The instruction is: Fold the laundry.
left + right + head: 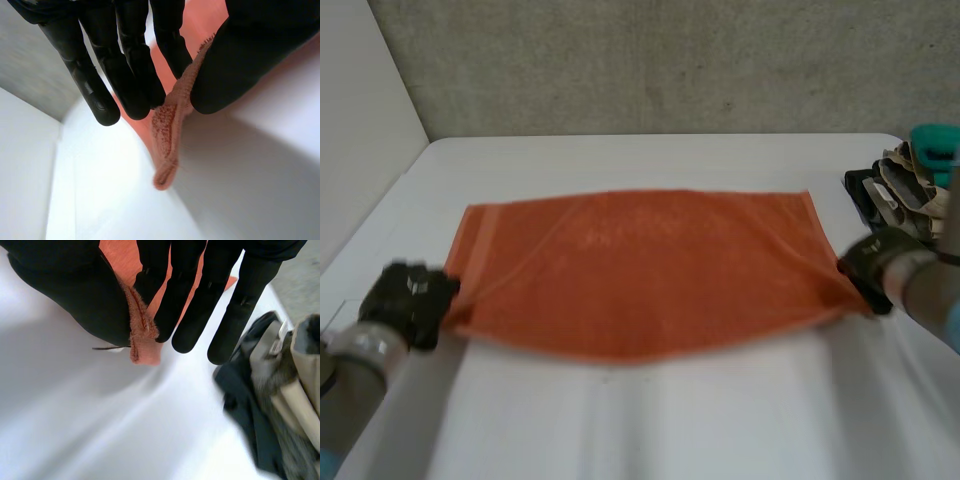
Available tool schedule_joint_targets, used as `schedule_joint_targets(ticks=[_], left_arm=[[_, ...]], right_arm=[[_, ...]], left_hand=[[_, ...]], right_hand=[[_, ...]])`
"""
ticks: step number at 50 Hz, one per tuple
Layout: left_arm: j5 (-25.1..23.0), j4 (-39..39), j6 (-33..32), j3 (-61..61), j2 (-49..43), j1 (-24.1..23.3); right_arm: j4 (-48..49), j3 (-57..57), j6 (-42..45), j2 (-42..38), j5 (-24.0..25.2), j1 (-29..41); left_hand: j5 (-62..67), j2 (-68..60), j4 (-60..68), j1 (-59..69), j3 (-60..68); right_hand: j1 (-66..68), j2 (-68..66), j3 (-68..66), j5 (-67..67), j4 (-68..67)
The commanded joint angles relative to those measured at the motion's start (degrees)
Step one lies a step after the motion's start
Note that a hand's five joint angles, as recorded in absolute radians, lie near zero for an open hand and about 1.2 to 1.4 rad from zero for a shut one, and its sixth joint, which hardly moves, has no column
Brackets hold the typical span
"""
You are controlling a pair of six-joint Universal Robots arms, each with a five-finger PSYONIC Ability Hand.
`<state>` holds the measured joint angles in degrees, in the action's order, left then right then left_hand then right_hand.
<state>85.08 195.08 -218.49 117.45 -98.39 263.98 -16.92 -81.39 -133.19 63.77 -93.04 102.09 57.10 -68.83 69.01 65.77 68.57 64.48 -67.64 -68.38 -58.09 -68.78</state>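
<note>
An orange towel (640, 270) is stretched between my two hands over the white table (650, 420). Its far edge lies flat and its near edge sags in the middle. My left hand (408, 303) holds the near left corner. In the left wrist view the towel corner (167, 130) is pinched between the thumb (235, 60) and the straight fingers (135, 65). My right hand (873, 265) holds the near right corner. The right wrist view shows that towel corner (142, 340) pinched between the thumb (85, 295) and fingers (190, 300).
A pile of dark and beige laundry (905, 190) lies at the table's right edge, close beyond my right hand, and appears beside the fingers as laundry (275, 405). A teal object (935, 145) sits behind it. A grey wall stands at the back.
</note>
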Motion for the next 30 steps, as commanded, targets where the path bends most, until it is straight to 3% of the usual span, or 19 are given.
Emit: schedule_joint_targets(ticks=[1,6,12,18,30], left_arm=[[-2.4,-13.2,-17.0,11.7,14.2,3.8],[-7.1,-11.0,-18.0,7.4,12.9,4.7],[-7.5,-0.9,-12.9,-3.7,0.5,1.5],[-3.5,8.4,-9.9,-17.9,-13.9,-2.3],[5.2,8.9,-9.5,-42.1,-32.7,-6.9]], right_arm=[[-1.3,-16.1,16.0,15.9,-0.8,-2.6],[3.8,-12.8,12.5,11.2,-0.8,-2.6],[11.4,-2.6,5.4,0.7,-1.3,0.3],[18.6,10.8,3.0,-10.3,-2.8,2.8],[20.3,34.4,3.6,-28.6,-5.2,3.5]], left_hand=[[12.9,-11.2,11.0,14.2,11.4],[12.9,-11.2,11.0,14.2,11.4],[12.9,-11.2,11.0,14.2,11.4],[12.9,-11.2,11.0,14.2,11.4],[12.9,-11.2,11.0,14.2,11.4]], right_hand=[[15.5,-12.4,-11.6,-11.9,-11.2],[15.5,-12.4,-11.6,-11.9,-11.2],[15.5,-12.4,-11.6,-11.9,-11.2],[15.5,-12.4,-11.6,-11.9,-11.2],[15.5,-12.4,-11.6,-11.9,-11.2]])
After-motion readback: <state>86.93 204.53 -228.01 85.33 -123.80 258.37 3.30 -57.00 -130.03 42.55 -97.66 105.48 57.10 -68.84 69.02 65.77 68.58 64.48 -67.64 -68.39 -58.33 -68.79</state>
